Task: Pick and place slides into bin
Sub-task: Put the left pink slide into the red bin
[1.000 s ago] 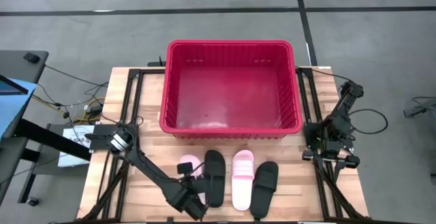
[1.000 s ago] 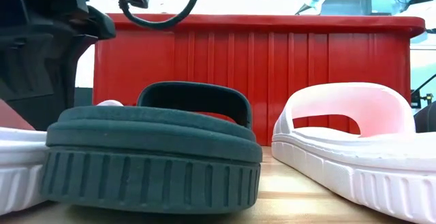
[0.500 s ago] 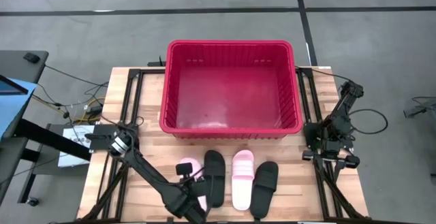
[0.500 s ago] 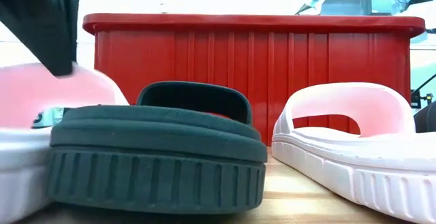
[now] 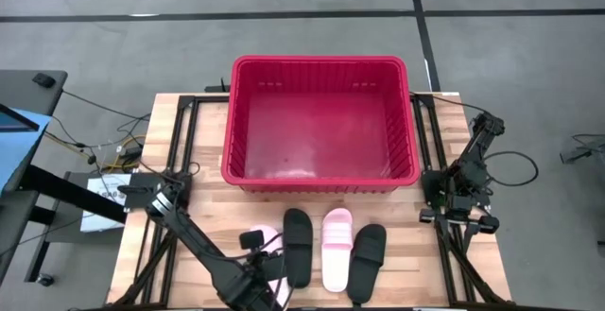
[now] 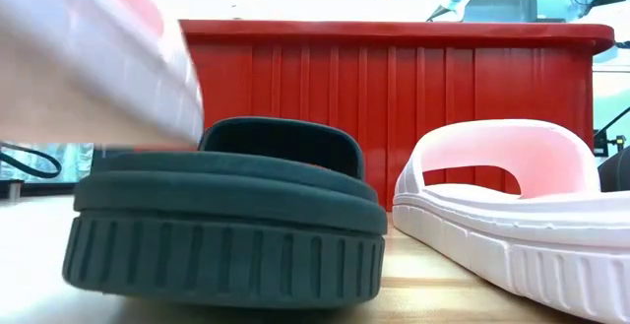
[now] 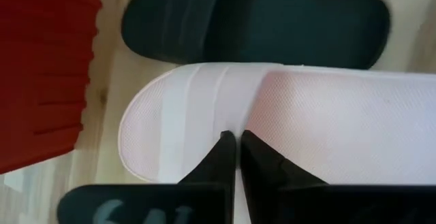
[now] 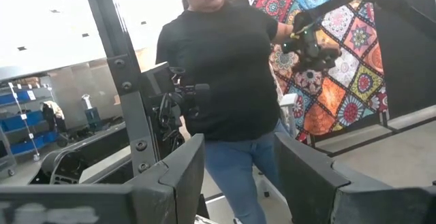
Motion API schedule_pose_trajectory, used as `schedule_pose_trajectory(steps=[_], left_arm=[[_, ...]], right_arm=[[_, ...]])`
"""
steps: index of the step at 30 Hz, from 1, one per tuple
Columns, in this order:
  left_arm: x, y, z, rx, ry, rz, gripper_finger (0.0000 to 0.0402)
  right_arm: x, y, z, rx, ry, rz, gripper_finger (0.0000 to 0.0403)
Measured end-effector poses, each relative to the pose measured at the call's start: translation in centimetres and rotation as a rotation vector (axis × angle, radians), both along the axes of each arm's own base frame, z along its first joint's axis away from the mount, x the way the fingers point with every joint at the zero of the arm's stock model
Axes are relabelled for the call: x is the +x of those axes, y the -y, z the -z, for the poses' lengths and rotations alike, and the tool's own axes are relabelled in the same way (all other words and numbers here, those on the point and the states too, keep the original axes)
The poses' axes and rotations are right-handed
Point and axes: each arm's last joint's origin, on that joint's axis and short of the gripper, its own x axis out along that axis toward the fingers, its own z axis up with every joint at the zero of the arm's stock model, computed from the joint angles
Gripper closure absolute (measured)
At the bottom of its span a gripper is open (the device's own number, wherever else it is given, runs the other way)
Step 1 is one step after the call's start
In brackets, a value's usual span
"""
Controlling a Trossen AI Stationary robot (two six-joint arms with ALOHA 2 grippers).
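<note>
The red bin (image 5: pixel 321 171) stands at the middle of the table's far half. In front of it, side by side on their soles, lie a black slide (image 5: pixel 297 245), a pale pink slide (image 5: pixel 337 248) and another black slide (image 5: pixel 368 257). A second pale pink slide (image 5: pixel 267 236) is at the left of this row, raised off the table, with my left gripper (image 5: pixel 267 266) shut on it. In the low view it is a blurred pink shape (image 6: pixel 98 58) above the black slide (image 6: pixel 226 216). My right gripper (image 8: pixel 238 163) stands open at the table's right side, with nothing between its fingers. My left gripper pinches the pink slide's strap at its heel-side edge (image 7: pixel 246 125) between its two fingers (image 7: pixel 221 157), near the middle of the slide's width. The fingers come from above, slanting in from the table's left. The slide is lifted clear of the table, its toe toward the bin.
The bin's near wall (image 6: pixel 394 107) rises right behind the row of slides. Bare wood (image 5: pixel 208 198) lies left of the slides. Black frame rails (image 5: pixel 180 150) run along both table sides. A person (image 8: pixel 225 81) stands in the room beyond the right arm.
My left gripper, shut throughout, has risen with the pale pink slide. The slide lay on the table beside the black one a second ago; it has now come up off the table and hangs above the black slide's level. The other slides have stayed put.
</note>
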Motion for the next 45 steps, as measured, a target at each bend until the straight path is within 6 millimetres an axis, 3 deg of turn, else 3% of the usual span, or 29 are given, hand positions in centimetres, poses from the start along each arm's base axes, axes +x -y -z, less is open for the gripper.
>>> schedule_pose_trajectory(steps=[15, 26, 34, 45], left_arm=[[0.0, -0.2, -8.0, -0.001, 0.311, -0.032, 0.0401], [0.6, -2.1, -9.6, 0.078, 0.393, -0.020, 0.0401], [1.8, -4.3, -11.4, 0.156, 0.456, 0.024, 0.0401], [0.6, -9.7, -16.9, 0.313, 0.561, 0.025, 0.0401]], right_arm=[[0.0, 0.0, 0.0, 0.000, 0.000, 0.000, 0.0236], [0.0, 0.0, 0.0, 0.000, 0.000, 0.000, 0.0236], [0.0, 0.0, 0.0, 0.000, 0.000, 0.000, 0.0236], [0.0, 0.0, 0.0, -0.001, -0.001, 0.000, 0.0236]])
